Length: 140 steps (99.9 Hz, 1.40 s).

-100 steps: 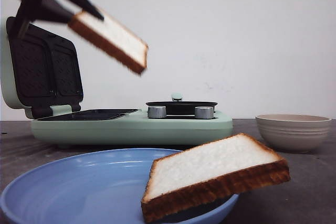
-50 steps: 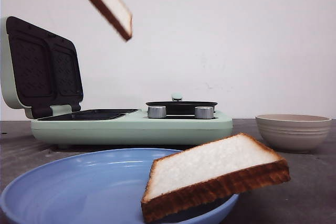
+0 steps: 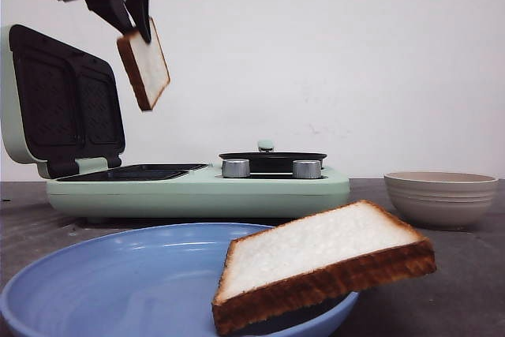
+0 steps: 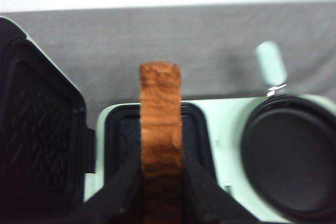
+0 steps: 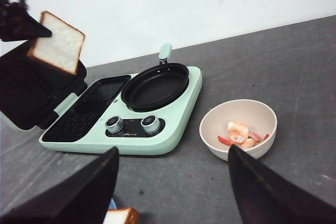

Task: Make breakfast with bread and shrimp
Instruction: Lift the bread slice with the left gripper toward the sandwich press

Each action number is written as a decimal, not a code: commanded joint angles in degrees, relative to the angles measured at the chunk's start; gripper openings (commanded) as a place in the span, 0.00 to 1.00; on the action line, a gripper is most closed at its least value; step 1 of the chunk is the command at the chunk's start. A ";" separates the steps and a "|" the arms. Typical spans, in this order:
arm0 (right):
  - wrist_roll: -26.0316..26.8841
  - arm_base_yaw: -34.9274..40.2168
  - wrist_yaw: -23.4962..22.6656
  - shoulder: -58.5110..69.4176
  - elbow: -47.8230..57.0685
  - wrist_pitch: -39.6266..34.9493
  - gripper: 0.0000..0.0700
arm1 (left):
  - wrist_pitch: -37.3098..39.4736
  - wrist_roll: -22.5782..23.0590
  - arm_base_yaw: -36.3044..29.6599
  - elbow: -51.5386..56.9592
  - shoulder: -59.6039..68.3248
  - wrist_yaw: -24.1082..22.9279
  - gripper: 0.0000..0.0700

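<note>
While the slice hangs mid-air, what matters is how it sits over the open plate below.

Front view: left gripper (image 3: pixel 136 23) pinches one bread slice (image 3: pixel 144 65) by its top edge; slice hangs near upright, long side pointing down, tilted a bit. It's above the sandwich maker (image 3: pixel 197 187), over the open grill plate (image 3: pixel 134 172), just in front of the raised lid (image 3: pixel 59 104), well clear of both. 2nd slice (image 3: pixel 319 262) leans on the rim of the blue plate (image 3: pixel 118 282), untouched.

Left wrist view: fingers (image 4: pixel 118 182) pressed on both faces of the slice, crust edge (image 4: pixel 160 135) facing cam. Grill plate (image 4: pixel 126 129) lies straight beyond the crust, so the target is directly below; round pan (image 4: pixel 291 156) off to one side.

Right wrist view: right gripper (image 5: pixel 170 182) spread wide, holding nothing, low near the blue plate. Shrimp (image 5: pixel 239 132) sit in the beige bowl (image 5: pixel 239 127) beside the maker, nearer the right arm.

Judgement: left arm has the job; slice prob needs laying flat as it descends, else it lands on edge.
</note>
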 commanded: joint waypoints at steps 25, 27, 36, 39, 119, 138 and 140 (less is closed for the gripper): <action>-0.85 0.04 0.24 0.20 0.46 -1.36 0.59 | -3.65 8.04 -2.75 6.43 10.34 -10.93 0.01; -0.85 0.04 0.22 0.20 0.46 -1.33 0.59 | -3.61 8.24 -2.84 6.49 10.78 -11.23 0.01; -0.85 0.04 0.22 0.20 0.46 -1.36 0.59 | -3.30 9.01 -3.23 6.56 12.22 -13.42 0.01; -0.85 0.04 0.22 0.20 0.46 -1.38 0.59 | -3.10 9.62 -3.37 6.56 12.72 -13.99 0.01; -1.36 0.04 0.24 0.20 0.46 -1.97 0.59 | 0.07 12.68 -3.91 6.56 16.22 -18.67 0.01; -1.40 0.04 0.24 0.20 0.46 -1.99 0.59 | -0.13 12.63 -4.50 6.56 17.31 -17.42 0.00; -1.44 0.04 0.24 0.20 0.46 -1.99 0.59 | -0.13 12.61 -4.61 6.56 17.44 -17.33 0.00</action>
